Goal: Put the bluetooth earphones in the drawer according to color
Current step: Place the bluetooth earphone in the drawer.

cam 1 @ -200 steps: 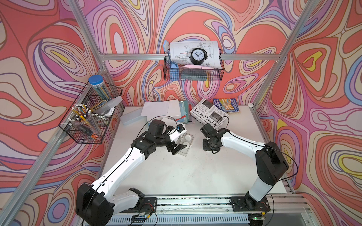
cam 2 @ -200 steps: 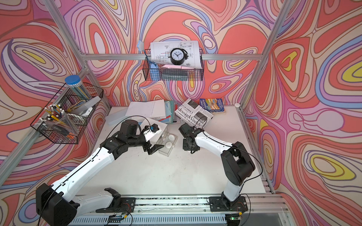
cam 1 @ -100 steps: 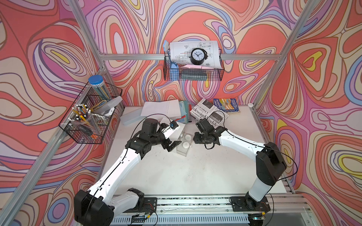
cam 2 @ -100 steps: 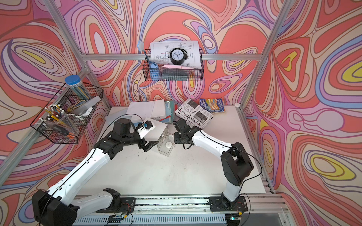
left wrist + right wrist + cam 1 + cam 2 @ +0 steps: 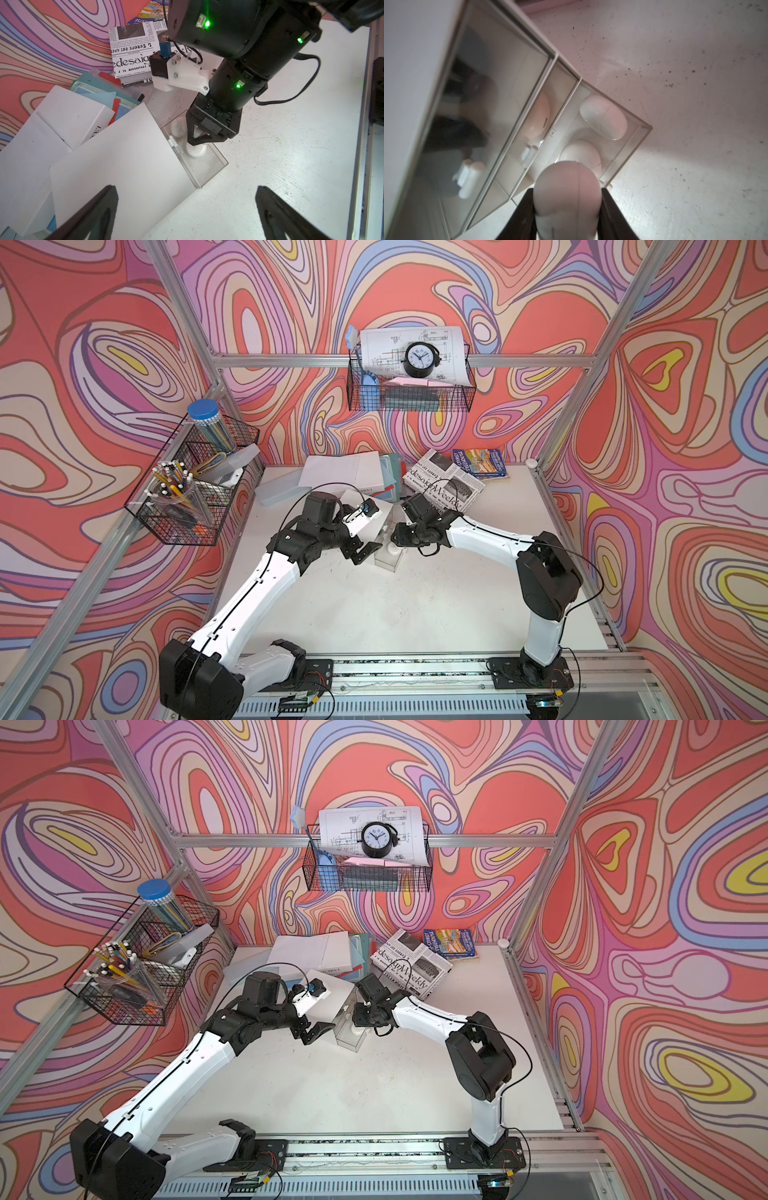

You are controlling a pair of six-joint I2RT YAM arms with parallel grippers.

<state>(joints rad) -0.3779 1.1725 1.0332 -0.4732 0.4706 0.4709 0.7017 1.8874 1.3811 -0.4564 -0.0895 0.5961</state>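
Since a second ago the right arm has swung in from beside the newspaper (image 5: pixel 442 485), and the white case (image 5: pixel 566 209) it carries now hangs over the open bottom drawer (image 5: pixel 636 137). The right gripper (image 5: pixel 566 195) has its jaws clamped on the sides of that case, seam upright between them.

Two more white cases (image 5: pixel 604 117) (image 5: pixel 581 153) already lie in the drawer, the nearer one almost directly under the held one. Above, a shut drawer shows a beige-pink case (image 5: pixel 539 116), and the top one holds dark shapes, probably the black cases.

The cabinet (image 5: pixel 124 155) stands toward the back edge of the bench (image 5: pixel 395 605), about mid-width, against a pile of papers. The left gripper (image 5: pixel 186 188) hovers just beside the drawer's front corner with its jaws wide apart and nothing in them.

White matches white, so this looks like the right drawer. To place it well, I would shift the case toward the bare floor of the drawer so it does not stack on the one below. Then lower it close to the floor, part the jaws gently, and lift straight up clear of the clear walls.
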